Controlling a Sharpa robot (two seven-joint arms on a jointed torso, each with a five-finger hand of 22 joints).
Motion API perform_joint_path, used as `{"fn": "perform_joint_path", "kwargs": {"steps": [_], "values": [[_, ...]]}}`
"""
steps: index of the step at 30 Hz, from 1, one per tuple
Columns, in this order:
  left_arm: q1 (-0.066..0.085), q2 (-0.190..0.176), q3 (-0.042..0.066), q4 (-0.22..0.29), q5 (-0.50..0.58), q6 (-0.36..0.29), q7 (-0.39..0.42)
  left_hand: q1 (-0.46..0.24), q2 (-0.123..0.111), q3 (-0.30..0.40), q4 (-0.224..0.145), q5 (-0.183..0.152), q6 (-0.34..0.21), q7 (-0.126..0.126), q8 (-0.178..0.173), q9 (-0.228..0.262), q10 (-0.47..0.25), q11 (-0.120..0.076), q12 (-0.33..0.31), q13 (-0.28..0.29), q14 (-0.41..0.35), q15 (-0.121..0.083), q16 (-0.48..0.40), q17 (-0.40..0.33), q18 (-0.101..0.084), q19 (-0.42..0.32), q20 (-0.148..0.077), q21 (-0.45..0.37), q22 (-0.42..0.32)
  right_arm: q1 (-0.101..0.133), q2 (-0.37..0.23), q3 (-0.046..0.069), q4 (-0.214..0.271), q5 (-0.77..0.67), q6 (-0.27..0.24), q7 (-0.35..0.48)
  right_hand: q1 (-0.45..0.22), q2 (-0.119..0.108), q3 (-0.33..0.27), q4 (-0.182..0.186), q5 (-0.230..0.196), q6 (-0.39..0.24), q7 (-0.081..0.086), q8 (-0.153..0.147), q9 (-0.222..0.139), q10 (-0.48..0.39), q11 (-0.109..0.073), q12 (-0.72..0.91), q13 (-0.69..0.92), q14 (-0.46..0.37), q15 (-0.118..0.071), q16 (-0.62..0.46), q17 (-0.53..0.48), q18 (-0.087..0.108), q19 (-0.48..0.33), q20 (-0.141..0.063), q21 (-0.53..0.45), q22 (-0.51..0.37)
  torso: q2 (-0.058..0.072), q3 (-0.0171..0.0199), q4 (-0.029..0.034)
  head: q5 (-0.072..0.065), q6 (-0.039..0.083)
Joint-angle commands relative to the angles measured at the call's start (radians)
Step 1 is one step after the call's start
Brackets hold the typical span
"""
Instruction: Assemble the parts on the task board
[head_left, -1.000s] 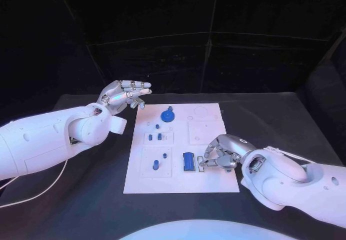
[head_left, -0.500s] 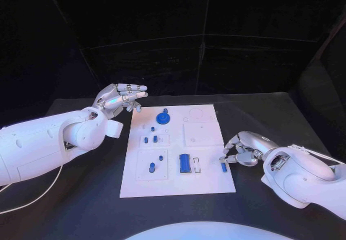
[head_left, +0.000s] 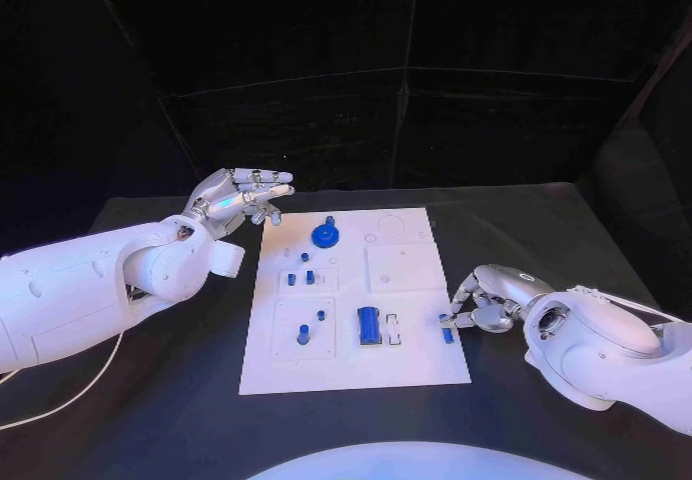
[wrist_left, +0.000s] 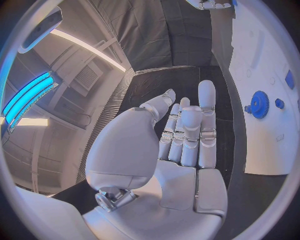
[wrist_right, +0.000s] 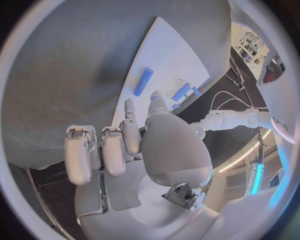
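The black table (head_left: 548, 230) carries the white task board (head_left: 411, 355) at its middle, and the blue parts are spread over it. A blue gear (head_left: 326, 236) is near the far end; the largest, a blue rectangular block (head_left: 369, 326), lies nearer, with small pegs (head_left: 303, 278) between them.

The left hand (head_left: 240, 196) is raised beside the board's far left corner, fingers straight and close together and nothing held. The right hand (head_left: 482, 305) is lowered at the board's right edge, fingers curled; a small blue cylinder (head_left: 447, 331) lies just at its fingertips. In the right wrist view the cylinder (wrist_right: 142, 81) appears clear of the fingers, so the hand seems empty, curled rather than gripping.

The cylinder is judged light, rigid and smooth, likely to roll. It would best be pinched across its middle.
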Motion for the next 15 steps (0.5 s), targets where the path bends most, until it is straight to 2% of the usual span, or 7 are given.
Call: {"fn": "perform_joint_path", "kwargs": {"steps": [1, 5, 15], "values": [[0.001, 0.001, 0.000, 0.000, 0.003, 0.012, 0.006, 0.001, 0.008, -0.006, 0.002, -0.002, -0.006, -0.003, 0.007, -0.001, -0.009, 0.000, 0.003, -0.001, -0.007, -0.003, -0.004, -0.001, 0.014, -0.004, 0.002, -0.005, -0.001, 0.000, 0.005, 0.000, 0.001, -0.018, 0.053, -0.019, -0.008, -0.001, -0.004, 0.002, -0.006, 0.010, -0.002, 0.006, 0.003, -0.002, -0.007, 0.005, 0.010, 0.079, -0.003, -0.006, 0.145, -0.015, 0.104, 0.000, 0.003, 0.264, 0.000, -0.0010, 0.0008, -0.001, -0.001], [0.001, 0.002, -0.001, -0.003, 0.003, 0.013, 0.005, 0.001, 0.008, -0.006, 0.002, -0.002, -0.006, -0.003, 0.007, -0.001, -0.009, 0.000, 0.003, -0.001, -0.007, -0.003, -0.004, -0.001, 0.014, -0.004, 0.002, -0.005, -0.001, 0.000, 0.012, 0.000, -0.002, -0.018, 0.064, -0.020, 0.000, 0.000, -0.004, 0.002, -0.004, 0.022, -0.006, 0.013, 0.008, -0.001, -0.011, 0.006, 0.010, 0.079, -0.006, -0.006, 0.145, -0.015, 0.104, -0.002, 0.003, 0.264, 0.000, 0.0000, -0.0002, 0.000, -0.003], [0.000, 0.002, -0.002, -0.005, 0.003, 0.014, 0.005, 0.001, 0.008, -0.006, 0.002, -0.002, -0.006, -0.003, 0.007, -0.001, -0.009, 0.000, 0.003, -0.001, -0.007, -0.003, -0.004, -0.001, 0.014, -0.004, 0.002, -0.005, -0.001, -0.002, 0.026, 0.000, -0.012, -0.032, 0.093, -0.022, 0.048, 0.012, 0.007, -0.020, 0.007, 0.034, -0.014, 0.022, 0.021, 0.001, -0.019, 0.007, 0.013, 0.080, -0.013, -0.006, 0.147, -0.015, 0.104, -0.010, 0.003, 0.264, 0.000, -0.0013, 0.0002, -0.002, -0.004]]}}
